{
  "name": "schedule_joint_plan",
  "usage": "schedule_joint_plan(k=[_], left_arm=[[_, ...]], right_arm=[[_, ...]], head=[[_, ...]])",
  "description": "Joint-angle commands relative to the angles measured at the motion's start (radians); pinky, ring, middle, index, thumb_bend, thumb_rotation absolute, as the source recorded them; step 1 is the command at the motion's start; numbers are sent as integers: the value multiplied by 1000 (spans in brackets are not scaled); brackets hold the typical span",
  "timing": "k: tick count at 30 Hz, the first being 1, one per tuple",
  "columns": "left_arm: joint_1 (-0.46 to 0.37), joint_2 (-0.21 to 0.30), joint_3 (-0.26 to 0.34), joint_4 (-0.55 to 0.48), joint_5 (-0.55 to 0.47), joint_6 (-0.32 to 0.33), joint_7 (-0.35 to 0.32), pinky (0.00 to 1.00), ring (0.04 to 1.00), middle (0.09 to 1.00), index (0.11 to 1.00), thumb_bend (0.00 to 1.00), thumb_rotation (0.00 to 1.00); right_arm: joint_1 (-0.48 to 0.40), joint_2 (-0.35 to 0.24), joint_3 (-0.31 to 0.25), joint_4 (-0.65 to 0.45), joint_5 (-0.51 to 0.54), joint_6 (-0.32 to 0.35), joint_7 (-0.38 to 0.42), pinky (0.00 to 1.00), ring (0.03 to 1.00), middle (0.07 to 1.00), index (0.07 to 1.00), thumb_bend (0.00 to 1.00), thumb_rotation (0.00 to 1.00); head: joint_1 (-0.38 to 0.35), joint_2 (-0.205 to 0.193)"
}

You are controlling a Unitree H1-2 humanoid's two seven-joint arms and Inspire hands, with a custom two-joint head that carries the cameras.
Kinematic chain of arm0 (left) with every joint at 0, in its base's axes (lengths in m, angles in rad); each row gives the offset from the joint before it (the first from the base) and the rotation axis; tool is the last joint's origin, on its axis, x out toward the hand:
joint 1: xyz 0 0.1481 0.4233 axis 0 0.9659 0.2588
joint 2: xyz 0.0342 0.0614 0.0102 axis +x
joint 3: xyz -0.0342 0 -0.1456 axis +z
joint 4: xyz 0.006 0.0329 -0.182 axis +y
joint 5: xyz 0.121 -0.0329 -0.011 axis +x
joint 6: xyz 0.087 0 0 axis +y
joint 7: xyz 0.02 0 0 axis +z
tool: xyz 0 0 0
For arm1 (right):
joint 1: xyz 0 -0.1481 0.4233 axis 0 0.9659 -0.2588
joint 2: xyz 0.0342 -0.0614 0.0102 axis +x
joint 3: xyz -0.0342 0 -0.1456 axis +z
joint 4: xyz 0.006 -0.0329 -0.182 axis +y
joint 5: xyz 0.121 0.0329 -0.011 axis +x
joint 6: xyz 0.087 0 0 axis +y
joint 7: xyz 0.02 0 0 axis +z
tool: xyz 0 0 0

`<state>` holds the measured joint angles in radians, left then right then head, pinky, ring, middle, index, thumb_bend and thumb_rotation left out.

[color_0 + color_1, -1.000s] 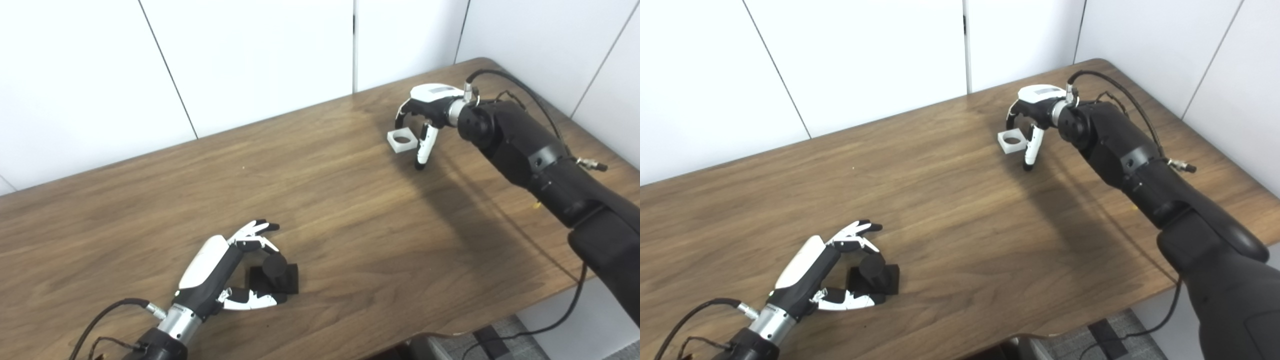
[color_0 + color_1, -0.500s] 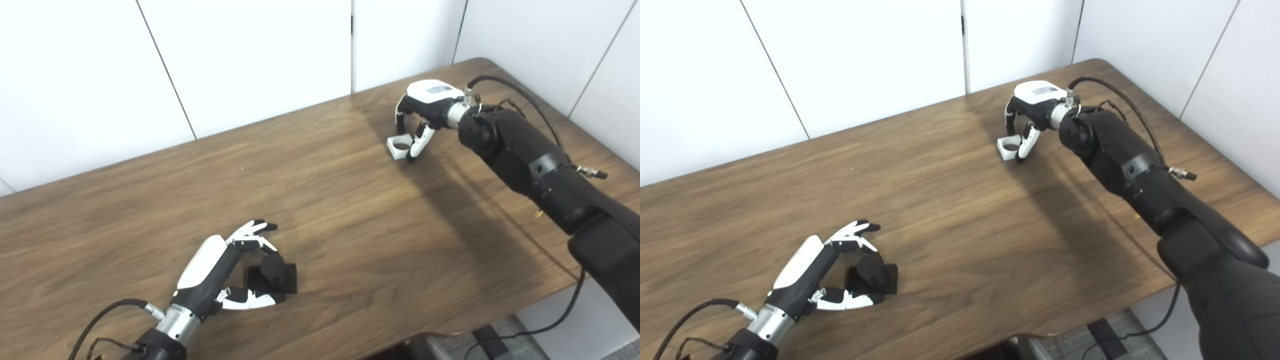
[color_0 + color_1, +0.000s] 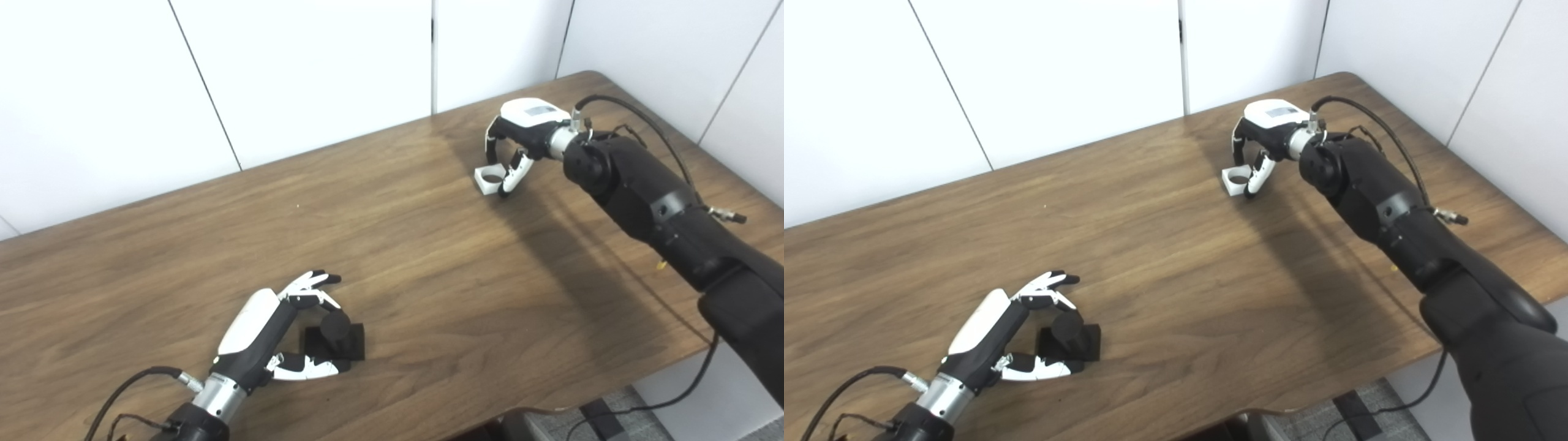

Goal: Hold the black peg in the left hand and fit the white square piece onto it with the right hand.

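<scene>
Left hand: my fingers spread around the black peg, near the table's front edge, not clamped.
Right hand: my fingers pinch the white square piece, near the far right corner.

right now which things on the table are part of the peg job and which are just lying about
Part of the job:
- black peg on its square base, left hand cupped around it, fingers apart
- white square piece with a round hole, right hand closed on it

Just lying about:
- nothing else loose on the wooden table
</scene>
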<state>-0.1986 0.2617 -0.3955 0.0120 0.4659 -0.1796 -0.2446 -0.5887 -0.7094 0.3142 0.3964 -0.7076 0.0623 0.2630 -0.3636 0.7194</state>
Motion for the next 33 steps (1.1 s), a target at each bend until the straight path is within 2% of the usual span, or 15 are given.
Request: schedule_joint_plan(k=[1,7,13,18,23,30,31,33], left_arm=[[23,39,-4,25,28,41,-37,865,943,877,491,523,64],[20,41,-1,28,24,44,-40,863,943,875,491,523,61],[18,40,-2,25,21,51,-46,866,948,878,491,523,61],[14,38,-4,34,26,47,-42,851,946,877,491,524,62],[12,34,-4,37,24,51,-41,856,948,878,491,524,62],[13,38,-2,33,25,59,-45,858,950,880,491,524,63],[13,38,-1,34,24,57,-44,858,950,880,491,524,63],[13,38,-1,35,23,57,-45,858,950,880,491,524,63]], right_arm=[[-13,0,-11,-45,6,-19,-12,732,801,754,483,515,136],[-21,-12,-28,-136,5,-11,15,798,822,766,484,514,138],[-29,-28,-44,-238,2,-6,68,766,811,771,485,514,141],[-32,-31,-57,-299,22,-52,77,743,798,754,484,515,138],[-39,-21,-62,-327,25,-51,106,742,800,754,485,515,141],[-45,-9,-72,-308,30,-50,111,734,791,752,486,515,143],[-53,-13,-61,-308,15,-25,144,735,791,753,487,515,144],[-67,-22,-41,-310,-16,16,202,763,838,815,496,515,161]], head=[[-2,1],[-8,2],[-2,4],[-3,4],[8,5],[9,7],[9,7],[9,7]])
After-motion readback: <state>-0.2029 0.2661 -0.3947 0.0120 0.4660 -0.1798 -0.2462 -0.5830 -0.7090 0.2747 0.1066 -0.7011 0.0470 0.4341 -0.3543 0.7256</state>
